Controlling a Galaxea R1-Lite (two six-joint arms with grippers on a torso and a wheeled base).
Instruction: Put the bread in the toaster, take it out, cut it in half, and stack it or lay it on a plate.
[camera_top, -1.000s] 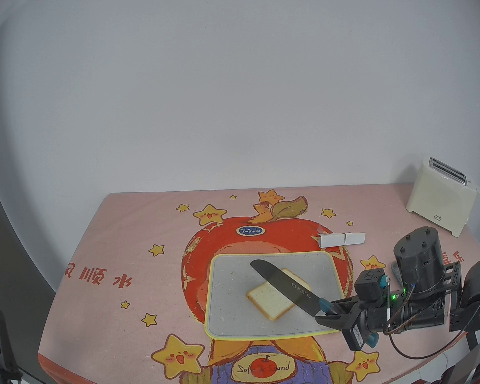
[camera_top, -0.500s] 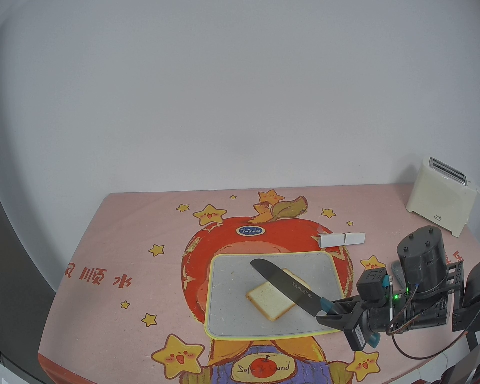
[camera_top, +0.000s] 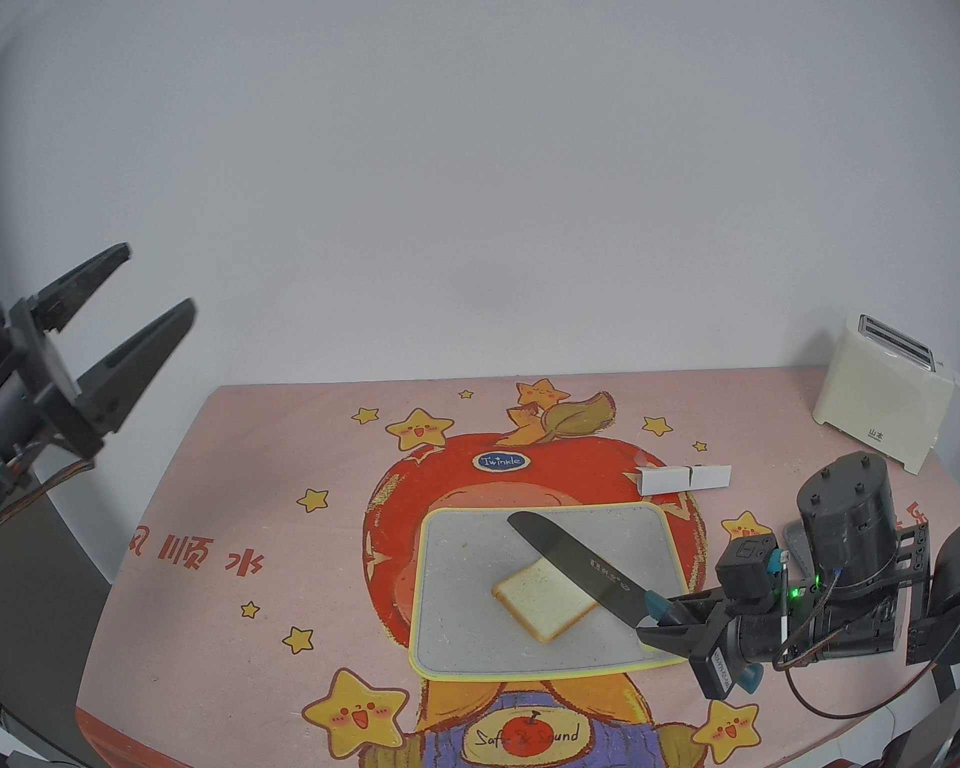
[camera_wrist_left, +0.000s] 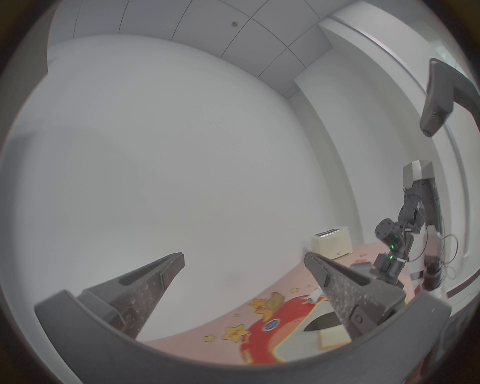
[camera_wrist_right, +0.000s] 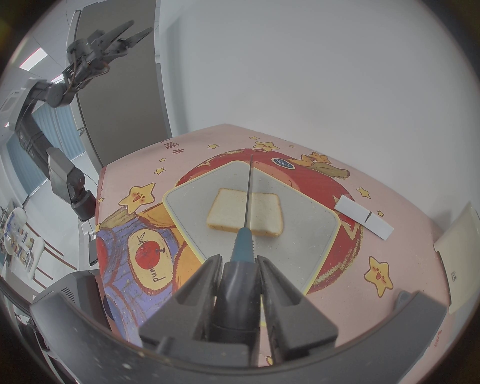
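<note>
Left gripper, jaws apart, newly up at left; knife slightly rightward.

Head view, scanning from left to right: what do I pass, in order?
Left end effector → bread → right end effector → toaster. The knife and cutting board overlap the bread, so they are left out.

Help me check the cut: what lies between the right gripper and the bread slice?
The knife clamped in the right gripper: handle in the jaws, blade over the bread slice on the cutting board, per head view.
</note>
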